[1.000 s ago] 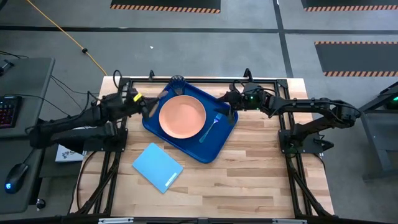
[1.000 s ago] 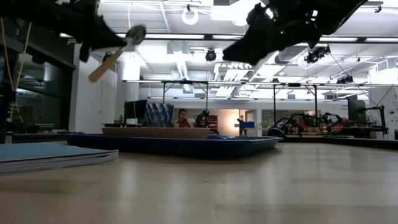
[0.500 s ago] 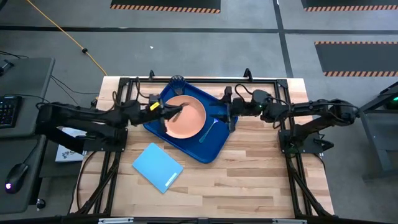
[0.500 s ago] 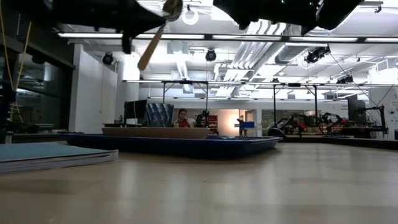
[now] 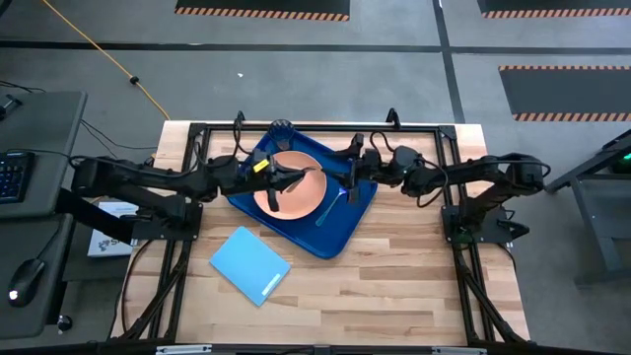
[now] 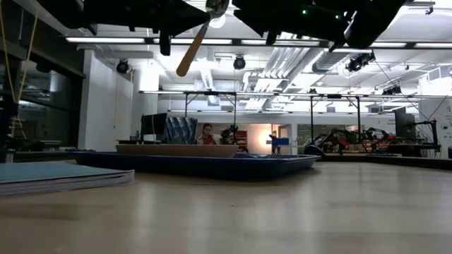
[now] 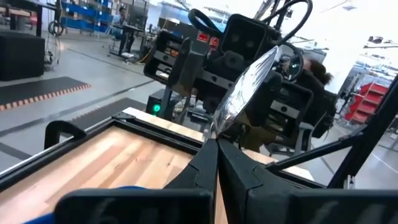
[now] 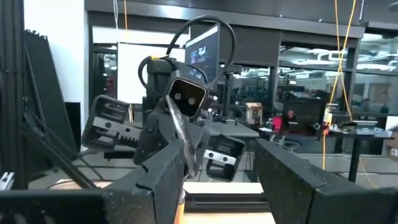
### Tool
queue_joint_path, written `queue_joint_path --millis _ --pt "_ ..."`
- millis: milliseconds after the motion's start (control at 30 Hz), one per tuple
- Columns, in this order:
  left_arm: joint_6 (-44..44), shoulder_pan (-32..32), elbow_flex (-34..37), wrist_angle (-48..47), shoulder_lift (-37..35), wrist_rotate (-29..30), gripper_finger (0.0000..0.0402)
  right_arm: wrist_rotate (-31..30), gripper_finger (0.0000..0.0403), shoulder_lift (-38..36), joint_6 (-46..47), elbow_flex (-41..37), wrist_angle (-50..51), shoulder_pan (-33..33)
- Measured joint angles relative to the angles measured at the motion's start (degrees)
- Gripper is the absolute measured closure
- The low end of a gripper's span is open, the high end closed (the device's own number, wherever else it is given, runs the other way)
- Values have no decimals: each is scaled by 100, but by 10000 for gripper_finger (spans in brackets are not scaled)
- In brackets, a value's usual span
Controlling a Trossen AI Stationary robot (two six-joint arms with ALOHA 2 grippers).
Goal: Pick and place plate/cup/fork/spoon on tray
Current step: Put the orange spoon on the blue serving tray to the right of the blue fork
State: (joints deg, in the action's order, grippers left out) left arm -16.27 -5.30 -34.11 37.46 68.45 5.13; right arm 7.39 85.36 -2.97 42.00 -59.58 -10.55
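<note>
I see left end effector point(image 5: 279, 178) pinching the spoon point(image 6: 196, 44) above the pink plate point(image 5: 296, 193), metal bowl up, handle slanting down; right end effector point(image 5: 347, 170) spread.

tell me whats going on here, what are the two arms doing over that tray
The robot is loading a dark blue tray. The pink plate and the blue-handled fork already lie on it. The left gripper is over the plate, jaws shut on the spoon, held high above the table with its handle slanting down. The right gripper faces it from the tray's other side, jaws open and empty. A dark cup sits at the tray's far corner, and a light-blue flat rectangle lies beside the tray.
</note>
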Motion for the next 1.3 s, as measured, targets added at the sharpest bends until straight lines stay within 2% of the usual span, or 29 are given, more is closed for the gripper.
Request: queue_joint_path --millis 167,467,700,867,1100,1300 --pt "-202 0 0 145 122 -222 401 482 214 46 62 96 97 25" --pt "-236 9 -50 357 333 -367 401 462 214 652 11 937 930 121" --pt "-127 9 -52 -26 122 -466 401 493 220 613 -4 1030 1101 112" --pt "-112 9 -52 -145 -10 -441 401 499 270 608 -30 1032 1140 112" --pt "8 9 -52 -293 -5 -233 401 474 387 608 31 1026 1205 112" --pt "457 17 -55 -463 -22 13 397 480 396 490 145 1021 1507 11"
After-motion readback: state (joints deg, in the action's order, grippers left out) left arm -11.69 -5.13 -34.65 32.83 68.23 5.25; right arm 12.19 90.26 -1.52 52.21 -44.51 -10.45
